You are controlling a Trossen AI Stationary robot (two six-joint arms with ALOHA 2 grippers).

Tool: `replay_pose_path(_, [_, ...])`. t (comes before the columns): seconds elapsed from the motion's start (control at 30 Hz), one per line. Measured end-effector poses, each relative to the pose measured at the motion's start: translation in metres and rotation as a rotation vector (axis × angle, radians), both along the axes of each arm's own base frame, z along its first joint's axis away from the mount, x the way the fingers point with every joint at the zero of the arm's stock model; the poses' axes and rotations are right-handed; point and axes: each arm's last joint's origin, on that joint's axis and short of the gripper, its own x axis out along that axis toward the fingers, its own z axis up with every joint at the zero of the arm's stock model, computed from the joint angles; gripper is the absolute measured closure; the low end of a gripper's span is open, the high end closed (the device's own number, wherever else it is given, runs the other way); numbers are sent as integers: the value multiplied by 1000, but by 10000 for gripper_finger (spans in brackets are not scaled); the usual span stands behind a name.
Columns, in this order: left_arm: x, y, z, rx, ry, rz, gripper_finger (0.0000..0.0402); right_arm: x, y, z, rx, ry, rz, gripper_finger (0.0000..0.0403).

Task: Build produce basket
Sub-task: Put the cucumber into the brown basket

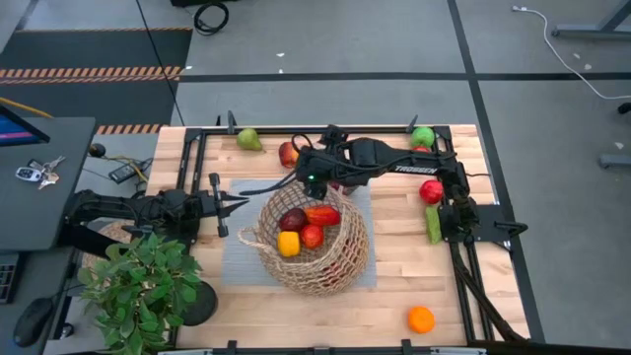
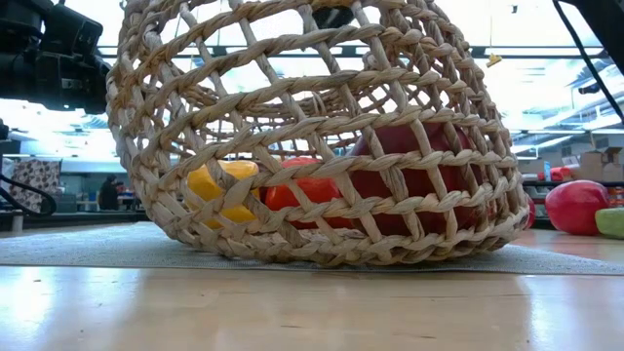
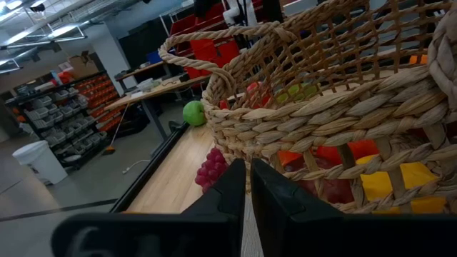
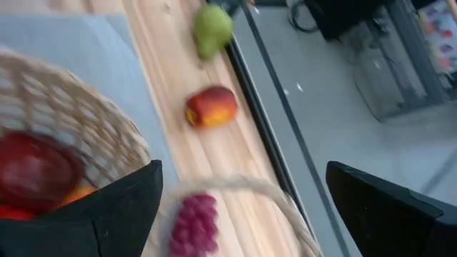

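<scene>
- Your basket [image 1: 314,247] sits on the grey mat [image 1: 246,258] near the table's middle, tipped so its mouth faces the far edge; a yellow pepper [image 1: 288,244], a red pepper [image 1: 322,214], a dark red piece [image 1: 293,219] and a red apple [image 1: 312,236] already lie inside.
- The nearest loose piece looks to be the purple grapes [image 4: 194,223], lying on the wood just beyond the basket's rim and loop handle [image 4: 243,187], on the far side.
- Your right gripper [image 1: 317,180] hangs over that far rim, fingers spread wide with nothing between them; in its wrist view the grapes lie almost straight ahead, between the two fingers.
- Judged from this, the grapes are the right arm's pick: the bunch's long axis runs roughly along the gripper's forward line, so the fingers would close across its narrow width.
- Farther along the same far edge lie a red-yellow apple [image 4: 211,106] and a green pear [image 4: 213,30], both apart from the basket.
- Your left gripper [image 1: 229,204] waits just beside the basket's left wall, fingers nearly together and empty, with the basket between it and the grapes.
- An orange [image 1: 421,319] sits alone near the front right corner.
</scene>
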Motion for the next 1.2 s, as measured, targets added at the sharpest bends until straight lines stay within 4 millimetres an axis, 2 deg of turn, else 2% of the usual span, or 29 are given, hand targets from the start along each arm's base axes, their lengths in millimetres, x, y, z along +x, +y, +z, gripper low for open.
replay_pose_path(0.17, [0, 0, 0, 0, 0, 0, 373, -17, 2, 8, -13, 41, -33, 18])
replay_pose_path(0.37, [0, 0, 0, 0, 0, 0, 366, -40, 0, 43, -141, -36, -21, 37])
replay_pose_path(0.53, [0, 0, 0, 0, 0, 0, 367, -52, -13, 63, -203, -88, -8, 46])
replay_pose_path(0.87, [0, 0, 0, 0, 0, 0, 368, -67, -43, 74, -183, -60, 9, 47])
replay_pose_path(1.2, [0, 0, 0, 0, 0, 0, 372, -96, -46, 85, -131, -89, -85, 46])
